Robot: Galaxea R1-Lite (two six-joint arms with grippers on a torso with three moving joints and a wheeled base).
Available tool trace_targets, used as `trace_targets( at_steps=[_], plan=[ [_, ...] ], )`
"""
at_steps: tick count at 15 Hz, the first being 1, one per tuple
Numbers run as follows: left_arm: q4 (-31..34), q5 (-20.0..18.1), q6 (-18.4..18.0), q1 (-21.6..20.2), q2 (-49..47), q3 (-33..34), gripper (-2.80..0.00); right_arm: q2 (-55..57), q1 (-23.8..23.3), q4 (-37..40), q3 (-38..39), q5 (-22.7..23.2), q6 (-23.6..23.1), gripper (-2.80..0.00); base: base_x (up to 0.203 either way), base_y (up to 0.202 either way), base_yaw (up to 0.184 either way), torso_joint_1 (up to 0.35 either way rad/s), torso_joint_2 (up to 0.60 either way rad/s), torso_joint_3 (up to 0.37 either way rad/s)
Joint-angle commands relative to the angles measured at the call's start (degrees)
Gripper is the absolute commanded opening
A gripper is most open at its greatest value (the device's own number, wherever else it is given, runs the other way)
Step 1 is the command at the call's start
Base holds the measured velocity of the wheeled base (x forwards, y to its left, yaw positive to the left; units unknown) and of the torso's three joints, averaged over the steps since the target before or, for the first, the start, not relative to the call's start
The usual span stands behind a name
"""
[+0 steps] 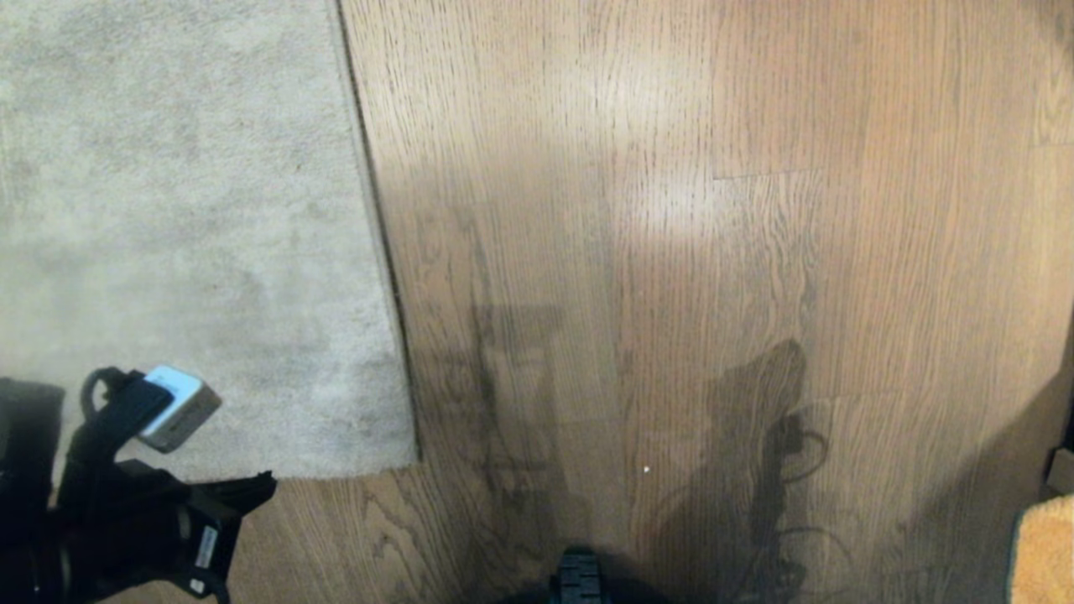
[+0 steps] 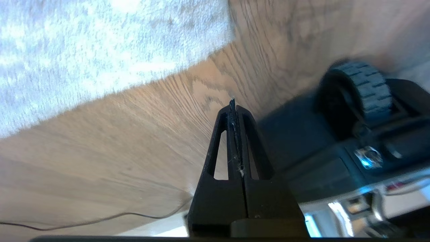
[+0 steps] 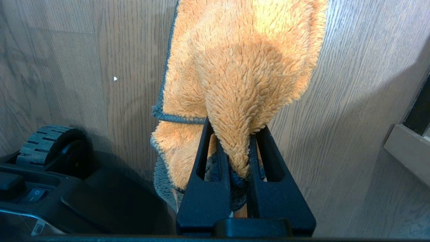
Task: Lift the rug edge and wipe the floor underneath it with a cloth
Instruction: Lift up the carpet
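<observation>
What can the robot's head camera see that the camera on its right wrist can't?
Only the head view shows the big pale grey-beige rug, its straight edge lying flat, and the left gripper low near the rug's corner. Only the right wrist view shows the right gripper, jaws shut on the fuzzy orange cloth with a grey border, and a pale ledge. Both show the brown wood-grain floor, a black ridged wheel, a tiny white speck and some of the cloth.
</observation>
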State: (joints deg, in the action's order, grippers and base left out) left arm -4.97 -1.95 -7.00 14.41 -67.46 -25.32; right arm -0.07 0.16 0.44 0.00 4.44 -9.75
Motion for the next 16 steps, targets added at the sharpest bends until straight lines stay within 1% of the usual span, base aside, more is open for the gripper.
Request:
trace_targets(
  at_steps=[1,3,5,7,8,10,12,13,15,16],
  plan=[
    [-1.9,4.0,1.5,4.0,-6.5,-1.0,0.00,0.1,0.0,0.0,0.0,0.0,-0.1,-2.80,0.000,0.000,0.000,0.000,0.00,0.000],
    [-3.4,6.1,3.4,6.0,-10.0,-3.0,0.00,0.1,0.0,0.0,0.0,0.0,-0.1,-2.80,0.000,0.000,0.000,0.000,0.00,0.000],
    [-3.7,8.4,3.8,7.1,-13.3,-4.9,0.00,0.1,0.0,0.0,0.0,0.0,-0.1,-2.80,0.000,0.000,0.000,0.000,0.00,0.000],
    [-3.9,11.7,4.0,8.3,-16.4,-6.6,0.00,0.1,0.0,0.0,0.0,0.0,-0.1,-2.80,0.000,0.000,0.000,0.000,0.00,0.000],
    [-4.0,14.1,4.2,9.3,-17.9,-7.7,0.00,0.1,0.0,0.0,0.0,0.0,-0.1,-2.80,0.000,0.000,0.000,0.000,0.00,0.000],
    [-4.0,20.9,5.5,12.2,-21.1,-9.7,0.00,0.1,0.0,0.0,0.0,0.0,-0.1,-2.80,0.000,0.000,0.000,0.000,0.00,0.000],
    [-3.9,27.0,9.9,15.5,-24.5,-12.1,0.00,0.1,0.0,0.0,0.0,0.0,-0.1,-2.80,0.000,0.000,0.000,0.000,0.00,0.000],
    [-3.8,28.8,11.1,16.2,-25.6,-13.8,0.00,0.1,0.0,0.0,0.0,0.0,-0.1,-2.80,0.000,0.000,0.000,0.000,0.00,0.000],
    [-3.3,29.7,11.7,16.4,-26.4,-17.0,0.00,0.1,0.0,0.0,0.0,0.0,-0.1,-2.80,0.000,0.000,0.000,0.000,0.00,0.000],
    [-1.9,29.9,11.8,16.1,-26.2,-18.4,0.00,0.1,0.0,0.0,0.0,0.0,-0.1,-2.80,0.000,0.000,0.000,0.000,0.00,0.000]
  ],
)
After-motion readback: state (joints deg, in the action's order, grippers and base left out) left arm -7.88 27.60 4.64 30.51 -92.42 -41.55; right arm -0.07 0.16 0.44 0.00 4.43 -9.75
